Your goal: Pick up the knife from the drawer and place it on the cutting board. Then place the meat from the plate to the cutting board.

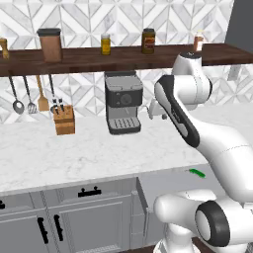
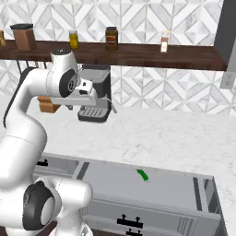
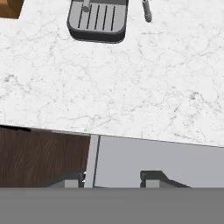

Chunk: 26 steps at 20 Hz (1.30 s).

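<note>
Above the drawer, pincer seemingly part-open, empty.

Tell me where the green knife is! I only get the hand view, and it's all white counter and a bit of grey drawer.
Observer: The knife lies flat in the open drawer, close to its back edge under the counter.
Operator: Are my fingers near it?
Observer: No. The base views show the fingers up at the height of the coffee machine, well above the drawer, with nothing between them.
Operator: What's the brown thing in my top corner?
Observer: A wooden knife block with black-handled knives, standing beside the coffee machine.
</note>
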{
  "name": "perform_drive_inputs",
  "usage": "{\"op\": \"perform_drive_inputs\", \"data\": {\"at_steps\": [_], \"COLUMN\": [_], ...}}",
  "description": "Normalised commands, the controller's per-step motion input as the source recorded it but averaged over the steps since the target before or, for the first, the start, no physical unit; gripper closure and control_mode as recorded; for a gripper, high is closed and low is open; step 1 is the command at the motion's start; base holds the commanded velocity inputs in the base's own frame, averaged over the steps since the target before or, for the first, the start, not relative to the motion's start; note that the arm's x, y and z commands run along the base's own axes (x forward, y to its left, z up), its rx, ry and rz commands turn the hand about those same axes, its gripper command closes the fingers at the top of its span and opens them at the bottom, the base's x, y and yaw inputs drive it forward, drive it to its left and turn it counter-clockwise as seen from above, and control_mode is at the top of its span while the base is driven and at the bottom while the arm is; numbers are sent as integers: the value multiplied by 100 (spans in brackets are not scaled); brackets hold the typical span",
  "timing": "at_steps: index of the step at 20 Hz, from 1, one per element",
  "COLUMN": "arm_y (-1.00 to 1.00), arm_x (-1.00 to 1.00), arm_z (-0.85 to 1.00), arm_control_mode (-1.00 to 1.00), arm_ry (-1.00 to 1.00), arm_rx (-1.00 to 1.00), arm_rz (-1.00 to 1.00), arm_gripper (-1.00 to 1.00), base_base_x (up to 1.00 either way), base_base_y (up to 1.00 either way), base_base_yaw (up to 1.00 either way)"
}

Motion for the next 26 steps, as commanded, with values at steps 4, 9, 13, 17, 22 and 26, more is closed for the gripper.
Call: {"op": "perform_drive_inputs", "data": {"at_steps": [4,9,13,17,22,26], "arm_y": [0,0,0,0,0,0], "arm_x": [0,0,0,0,0,0], "arm_z": [0,0,0,0,0,0], "arm_control_mode": [100,100,100,100,100,100], "arm_ry": [0,0,0,0,0,0], "arm_rx": [0,0,0,0,0,0], "arm_rz": [0,0,0,0,0,0], "arm_gripper": [-100,-100,-100,-100,-100,-100], "base_base_x": [-36,-68,-18,1,0,3], "base_base_y": [4,25,56,67,37,27], "base_base_yaw": [-4,-22,-27,-17,-13,-20]}}
